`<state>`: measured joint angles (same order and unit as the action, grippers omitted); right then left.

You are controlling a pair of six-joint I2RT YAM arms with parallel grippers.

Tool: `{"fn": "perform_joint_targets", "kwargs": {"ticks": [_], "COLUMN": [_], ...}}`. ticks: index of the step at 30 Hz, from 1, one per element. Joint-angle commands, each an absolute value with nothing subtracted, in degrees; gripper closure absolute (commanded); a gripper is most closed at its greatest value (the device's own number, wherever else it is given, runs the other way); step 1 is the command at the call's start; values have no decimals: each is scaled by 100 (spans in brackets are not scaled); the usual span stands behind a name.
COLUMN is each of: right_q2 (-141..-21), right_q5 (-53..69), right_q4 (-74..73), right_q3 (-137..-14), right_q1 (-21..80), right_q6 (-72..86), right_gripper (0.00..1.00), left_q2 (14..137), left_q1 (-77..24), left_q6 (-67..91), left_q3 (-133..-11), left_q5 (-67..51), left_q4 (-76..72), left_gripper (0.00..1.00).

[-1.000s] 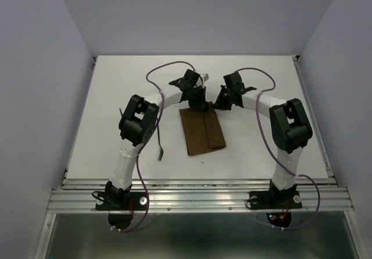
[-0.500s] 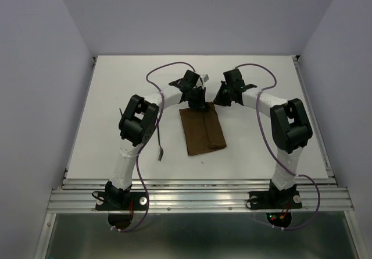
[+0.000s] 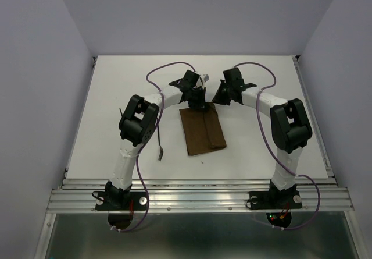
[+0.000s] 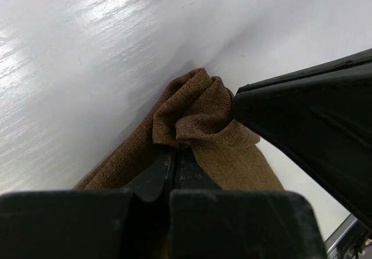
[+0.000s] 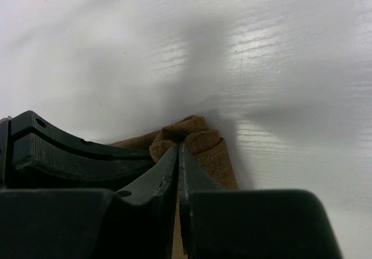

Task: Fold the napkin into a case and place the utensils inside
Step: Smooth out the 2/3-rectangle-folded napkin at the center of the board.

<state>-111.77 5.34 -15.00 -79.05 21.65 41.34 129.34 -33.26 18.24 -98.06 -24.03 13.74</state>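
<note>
At napkin (image 3: 201, 132) far edge: left gripper (image 4: 174, 154), right gripper (image 5: 178, 149) side by side, each clamped on it.

Napkin (image 4: 203, 125) of coarse woven cloth, matt and nubbly, table (image 3: 261, 148) white, smooth, faintly streaked with a soft sheen, fingers (image 5: 154, 184) of matt black plastic, utensils (image 3: 160, 149) dark metal, rail (image 3: 197, 199) of brushed aluminium.

folded dark brown cloth napkin (image 3: 202, 132): 1 | thin dark metal utensils (image 3: 160, 149): 2 | white-and-black robot arms (image 3: 124, 154): 2 | white surface (image 3: 244, 154): 1
</note>
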Motion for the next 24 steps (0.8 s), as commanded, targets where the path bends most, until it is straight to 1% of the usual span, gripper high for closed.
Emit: {"fn": "perform_joint_targets", "kwargs": {"ticks": [1, 12, 24], "right_q2": [-11241, -11557, -11698], "right_q5": [606, 580, 571], "right_q4": [-1503, -1520, -1459], "right_q3": [-8235, -8437, -8358], "right_q1": [2328, 2452, 2505], "right_q6": [4078, 4104, 4148], "right_gripper": [91, 91, 92], "left_q2": [12639, 12577, 12472], "left_q1": [-3322, -3314, -3296], "left_q6": [1670, 1591, 1512], "left_q3": [-9721, -9747, -9677], "left_q5": [-2496, -2443, -2417], "left_q4": [1529, 1643, 1731], "left_gripper": [100, 100, 100]}}
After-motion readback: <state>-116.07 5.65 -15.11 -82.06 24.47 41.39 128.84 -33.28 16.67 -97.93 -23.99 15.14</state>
